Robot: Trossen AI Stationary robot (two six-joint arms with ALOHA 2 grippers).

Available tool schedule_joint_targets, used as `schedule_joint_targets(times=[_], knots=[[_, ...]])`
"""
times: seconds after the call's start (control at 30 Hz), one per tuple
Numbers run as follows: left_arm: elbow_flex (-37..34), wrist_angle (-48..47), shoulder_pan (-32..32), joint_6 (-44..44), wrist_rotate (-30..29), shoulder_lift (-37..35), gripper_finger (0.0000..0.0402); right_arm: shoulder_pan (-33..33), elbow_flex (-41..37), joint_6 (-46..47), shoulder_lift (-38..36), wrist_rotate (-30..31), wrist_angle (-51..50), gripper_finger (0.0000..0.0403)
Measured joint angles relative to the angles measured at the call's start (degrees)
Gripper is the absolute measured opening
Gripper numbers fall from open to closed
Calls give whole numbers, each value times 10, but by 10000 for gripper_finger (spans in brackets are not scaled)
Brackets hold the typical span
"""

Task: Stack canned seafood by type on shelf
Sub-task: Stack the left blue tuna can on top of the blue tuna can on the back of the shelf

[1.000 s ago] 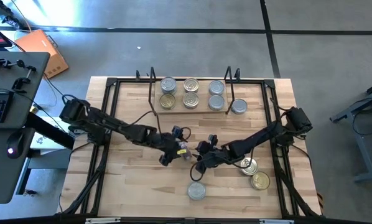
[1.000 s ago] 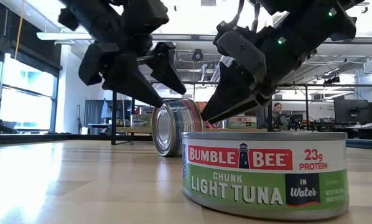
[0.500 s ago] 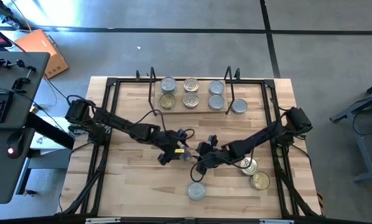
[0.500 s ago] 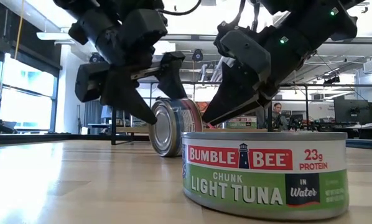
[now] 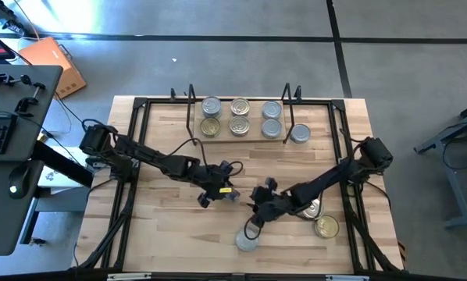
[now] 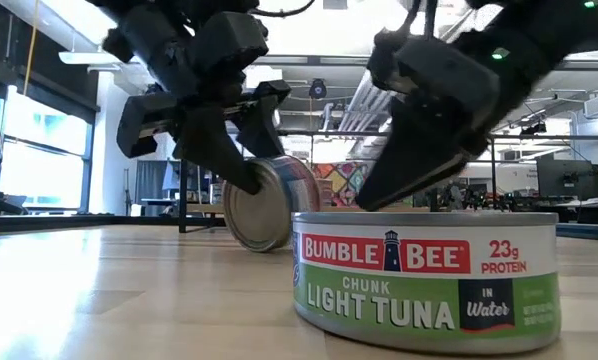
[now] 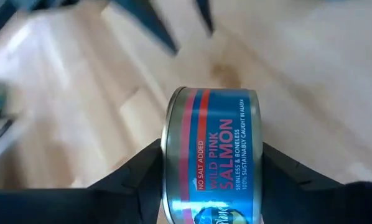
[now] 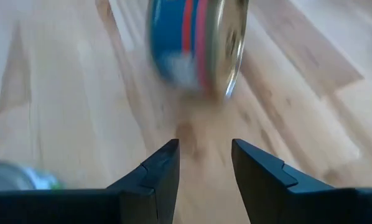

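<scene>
Salmon tin (image 7: 211, 155), blue-labelled round metal can, stands on its rim at mid-bench (image 5: 163, 234), its flat ends facing sideways and its axis level with the light-wood surface. Left gripper (image 6: 241, 140) has its dark fingers (image 7: 142, 168) clamped on the tin's two flat ends. Right gripper (image 8: 204, 165), just beside the tin, holds nothing; its fingers stand slightly apart. Green-labelled tuna tin (image 6: 426, 275) sits upright nearer the front edge. Low wooden shelf (image 5: 241, 134) at the rear carries upright tins.
</scene>
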Motion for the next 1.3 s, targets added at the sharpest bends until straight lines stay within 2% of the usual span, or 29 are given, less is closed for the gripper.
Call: schedule_joint_targets(times=[0.1, 0.2, 0.3, 0.5, 0.63, 0.77, 0.97, 1.13, 1.3], knots=[[0, -10, -11, 2, -91, -22, 175, 17, 0, 35, 0, 22, -35, 139], [30, -36, -2, 14, -183, -48, 175, 31, 0, 69, 0, 57, -70, 139], [73, -51, 38, 35, -229, -54, 175, 37, 0, 81, 0, 91, -82, 139], [176, -63, 169, 106, -233, -23, 175, 33, 0, 81, 0, 113, -87, 139], [209, -55, 252, 144, -213, 12, 175, 32, 0, 80, 0, 123, -88, 139], [216, 16, 303, 166, -173, 42, 175, 32, 0, 80, 0, 124, -93, 139], [215, 98, 336, 241, -176, 106, 175, 32, 0, 80, 0, 129, -100, 139], [215, 134, 343, 291, -243, 149, 190, 32, 0, 77, 0, 134, -100, 139], [216, 132, 343, 295, -254, 154, 197, 32, 0, 74, 0, 134, -103, 139]])
